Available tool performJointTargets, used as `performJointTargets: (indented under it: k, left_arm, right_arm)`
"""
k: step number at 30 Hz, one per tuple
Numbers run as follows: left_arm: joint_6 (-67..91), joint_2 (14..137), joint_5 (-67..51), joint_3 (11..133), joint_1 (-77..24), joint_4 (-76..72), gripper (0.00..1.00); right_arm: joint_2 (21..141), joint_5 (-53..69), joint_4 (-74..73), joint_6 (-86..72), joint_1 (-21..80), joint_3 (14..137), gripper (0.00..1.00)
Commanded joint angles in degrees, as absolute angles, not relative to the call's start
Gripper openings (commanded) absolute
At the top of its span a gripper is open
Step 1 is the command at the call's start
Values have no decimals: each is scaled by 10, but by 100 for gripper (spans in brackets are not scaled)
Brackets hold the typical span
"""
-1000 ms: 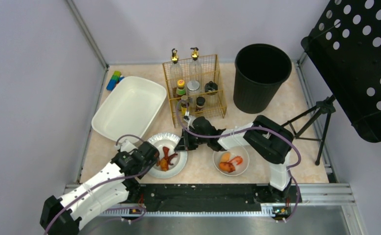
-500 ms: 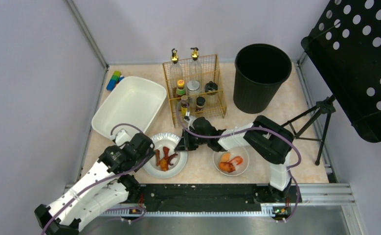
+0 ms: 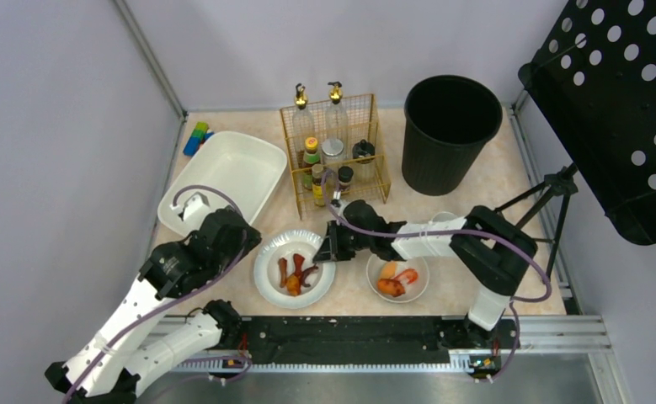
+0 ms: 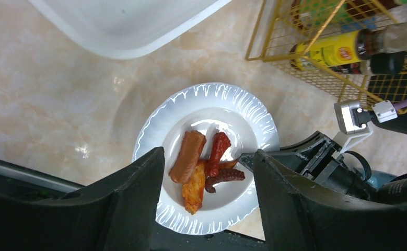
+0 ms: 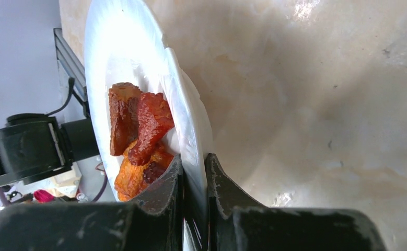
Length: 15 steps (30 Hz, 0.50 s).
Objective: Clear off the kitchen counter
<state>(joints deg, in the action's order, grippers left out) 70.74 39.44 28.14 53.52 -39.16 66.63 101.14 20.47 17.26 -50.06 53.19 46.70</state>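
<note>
A white plate (image 3: pixel 267 271) with sausage and fried pieces (image 3: pixel 294 273) is over the beige kitchen counter (image 3: pixel 459 210) at the front. My right gripper (image 3: pixel 328 251) is shut on the plate's right rim; in the right wrist view its jaws (image 5: pixel 193 167) pinch the rim (image 5: pixel 138 52) beside the food (image 5: pixel 138 125). My left gripper (image 3: pixel 238 244) is open and empty, above and left of the plate. In the left wrist view it (image 4: pixel 207 157) frames the plate (image 4: pixel 232 99) from above. A small white bowl (image 3: pixel 417 268) with orange food stands to the right.
A white tub (image 3: pixel 223 181) lies at the back left, with coloured blocks (image 3: pixel 196 137) behind it. A gold wire rack of bottles (image 3: pixel 334 151) stands at the back middle, a black bin (image 3: pixel 449 130) to its right. A tripod (image 3: pixel 552 210) with a perforated black panel (image 3: pixel 619 109) is at the right edge.
My left gripper has drawn back from the plate's left rim, up and to the left. The plate and my right gripper have shifted slightly right.
</note>
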Motion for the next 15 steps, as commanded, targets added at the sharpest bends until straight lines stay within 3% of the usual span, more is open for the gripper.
performJointTargets:
  k: [1,15]
  left_arm:
    - [643,411,317,598,-392,658,68]
    - [600,387,325,625,-392,632,67]
  right_arm:
    - [908,226,207,-535,519,492,0]
    - [752,176,-20,-551,442,588,0]
